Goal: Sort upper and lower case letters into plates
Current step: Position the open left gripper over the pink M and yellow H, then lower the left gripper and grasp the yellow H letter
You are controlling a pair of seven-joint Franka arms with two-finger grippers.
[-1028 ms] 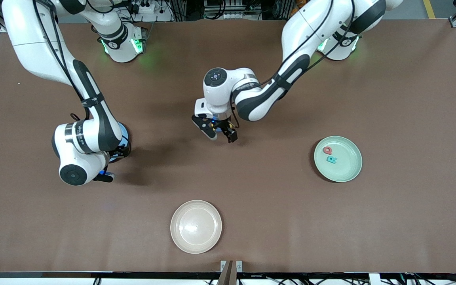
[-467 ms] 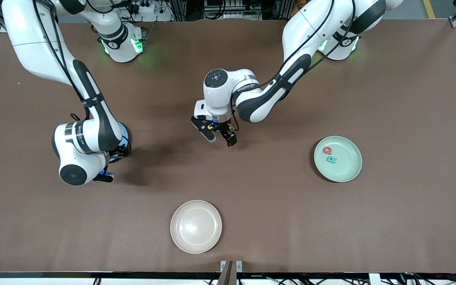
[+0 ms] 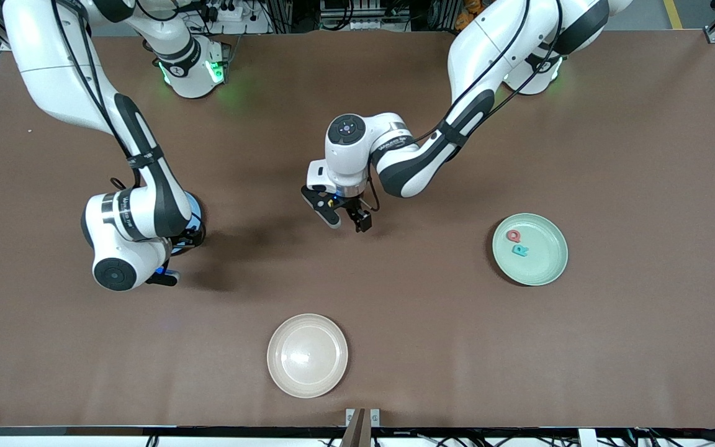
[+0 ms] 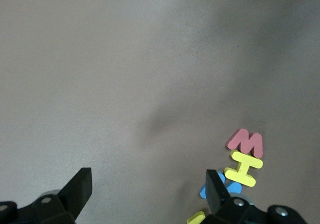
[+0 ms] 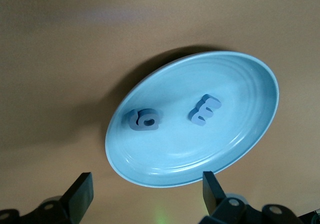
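My left gripper (image 3: 346, 219) hangs open over bare table at mid-table, nothing between its fingers (image 4: 78, 188). Beside one finger lies a cluster of letters: a red M (image 4: 246, 142), a yellow H (image 4: 244, 169), a blue letter (image 4: 230, 188) partly hidden, and a yellow piece (image 4: 197, 217). The hand hides them in the front view. My right gripper (image 5: 147, 191) is open over the rim of the blue plate (image 5: 225, 149), which holds two blue letters (image 5: 143, 119) (image 5: 205, 109). The mint plate (image 3: 547, 264) holds a red Q (image 3: 513, 236) and a teal letter (image 3: 520, 250).
A cream plate (image 3: 307, 355) with nothing in it lies near the front edge. The right arm covers most of the blue plate (image 3: 194, 207) in the front view. The mint plate lies toward the left arm's end of the table.
My left hand has drifted slightly toward the front edge of the table, still open. The right arm has not moved.
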